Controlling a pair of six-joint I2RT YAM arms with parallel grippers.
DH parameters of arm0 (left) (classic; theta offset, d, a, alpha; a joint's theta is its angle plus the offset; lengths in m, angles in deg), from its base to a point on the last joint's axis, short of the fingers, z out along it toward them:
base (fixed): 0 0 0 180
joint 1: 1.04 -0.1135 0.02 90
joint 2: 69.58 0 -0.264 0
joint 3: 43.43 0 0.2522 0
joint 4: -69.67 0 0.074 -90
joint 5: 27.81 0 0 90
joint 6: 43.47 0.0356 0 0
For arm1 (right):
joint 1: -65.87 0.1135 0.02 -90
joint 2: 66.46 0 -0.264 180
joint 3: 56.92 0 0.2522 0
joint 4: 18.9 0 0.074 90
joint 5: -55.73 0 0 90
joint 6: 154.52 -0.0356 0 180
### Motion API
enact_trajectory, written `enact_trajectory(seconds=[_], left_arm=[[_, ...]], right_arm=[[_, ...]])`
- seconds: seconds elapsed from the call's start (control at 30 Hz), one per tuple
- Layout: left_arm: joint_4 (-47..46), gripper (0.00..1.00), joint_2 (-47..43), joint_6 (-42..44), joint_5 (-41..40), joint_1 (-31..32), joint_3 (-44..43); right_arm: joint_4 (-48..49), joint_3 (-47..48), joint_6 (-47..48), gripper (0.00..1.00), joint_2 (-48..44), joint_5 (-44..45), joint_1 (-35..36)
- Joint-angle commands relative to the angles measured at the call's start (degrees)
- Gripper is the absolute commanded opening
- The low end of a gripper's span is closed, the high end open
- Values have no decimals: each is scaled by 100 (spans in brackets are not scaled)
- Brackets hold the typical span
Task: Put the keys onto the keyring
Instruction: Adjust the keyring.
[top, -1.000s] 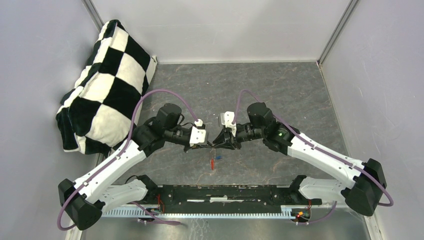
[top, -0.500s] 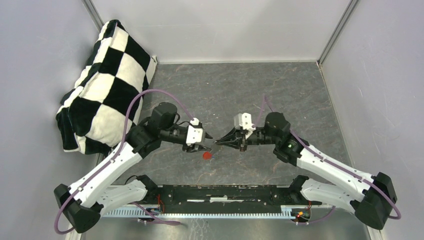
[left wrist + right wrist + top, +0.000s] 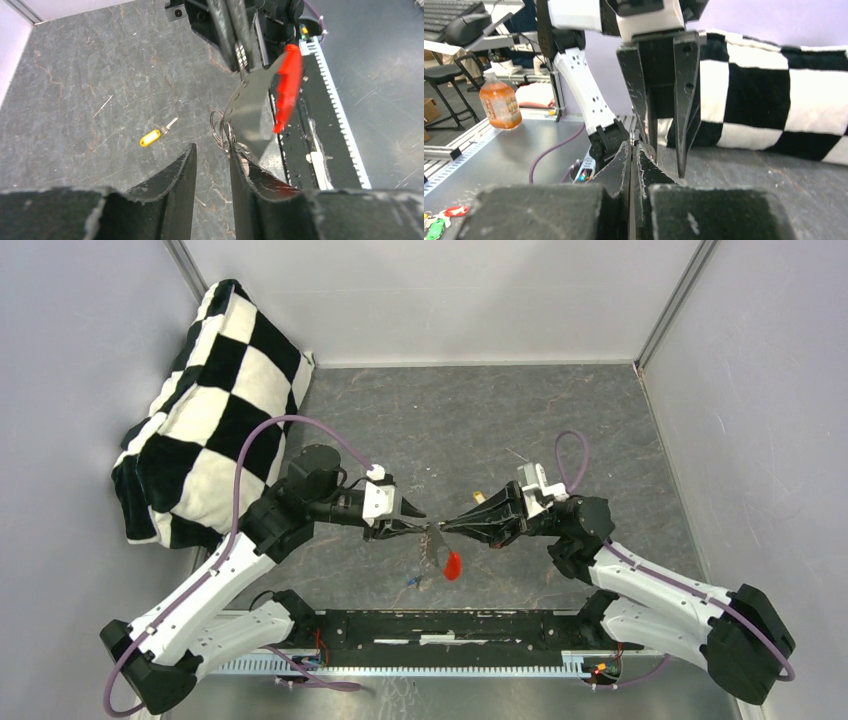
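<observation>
The keyring hangs in the air between my two grippers: a thin wire ring [image 3: 218, 131], a grey metal tab [image 3: 250, 107] and a bright red piece [image 3: 452, 565], which also shows in the left wrist view [image 3: 287, 85]. My right gripper [image 3: 446, 527] is shut on the top of the tab; its jaws are pressed together in the right wrist view [image 3: 634, 145]. My left gripper [image 3: 419, 524] is open, and its right finger [image 3: 245, 170] touches the wire ring. The yellow-capped key [image 3: 150, 138] lies on the table behind the grippers [image 3: 480, 497]. The blue-capped key [image 3: 411, 582] hangs under them.
A black-and-white checkered pillow [image 3: 210, 410] leans in the far left corner. A black rail [image 3: 450, 625] runs along the near edge, just beyond the red piece. Grey walls close in the grey stone-patterned table [image 3: 500, 420].
The right arm has risen. The red piece, which already hung in the air, now hangs off it between the two fingertips. The left arm has risen slightly.
</observation>
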Motion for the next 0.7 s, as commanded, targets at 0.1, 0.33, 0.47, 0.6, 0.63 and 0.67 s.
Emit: enact_trajectory(seconds=[0.1,0.33,0.47,0.6,0.63,0.67], left_arm=[[-843,33,21,-1035,685,22,-38],[-969,46,65,-1193,944,25,-120],[-1031,44,77,-1164,993,23,-248],[-1044,42,123,-1127,1099,24,-435],[-1030,44,123,-1098,1093,22,-480],[-1020,46,125,-1066,1042,23,-522]], right_arm=[[1595,-109,-823,0,152,34,-21],[1764,-147,-913,0,206,-45,-21],[2068,-206,-1076,0,239,-41,-23],[3189,-227,-1872,0,571,-160,-56],[3610,-176,-2129,0,729,-243,-64],[4044,-119,-2456,0,871,-328,-74]])
